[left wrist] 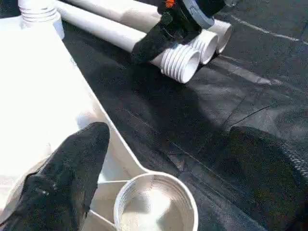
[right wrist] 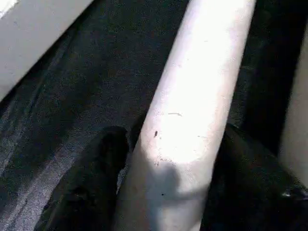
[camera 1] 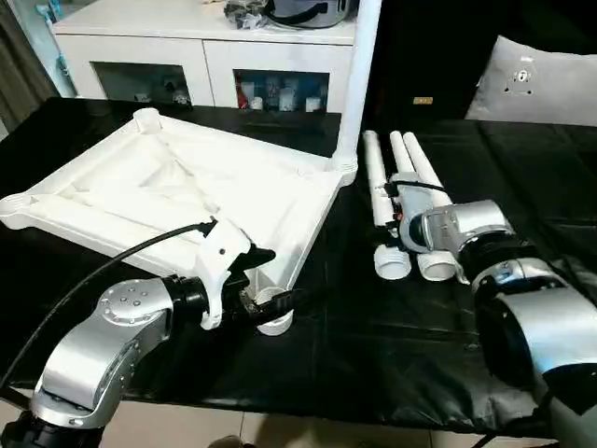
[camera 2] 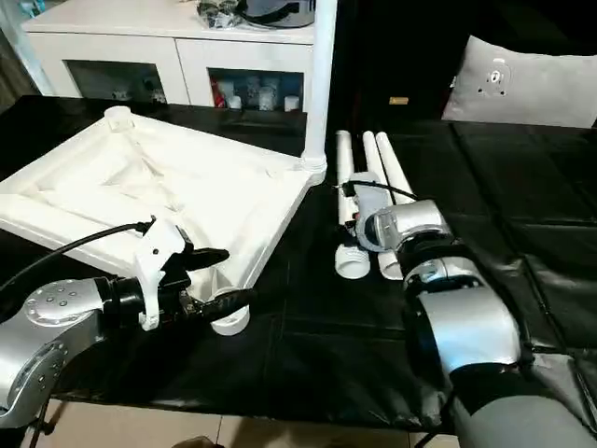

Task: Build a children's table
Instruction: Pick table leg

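Left gripper (camera 1: 271, 303) jaws wide apart; right gripper (right wrist: 168, 159) jaws straddling leg (right wrist: 192, 106).

1 tabletop (camera 1: 187, 191), 4 legs (camera 1: 378, 201), 2 claws (camera 1: 266, 280)

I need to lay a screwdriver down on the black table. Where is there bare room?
Bare cloth lies between the tabletop and the loose legs, and right of those legs. It is crowded at the near corner socket, by the left end effector.

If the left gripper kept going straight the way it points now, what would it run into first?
Probably the threaded ends of the loose legs lying across the black table cover, where the right gripper already sits. The left gripper straddles the tabletop's corner socket; depth is uncertain.
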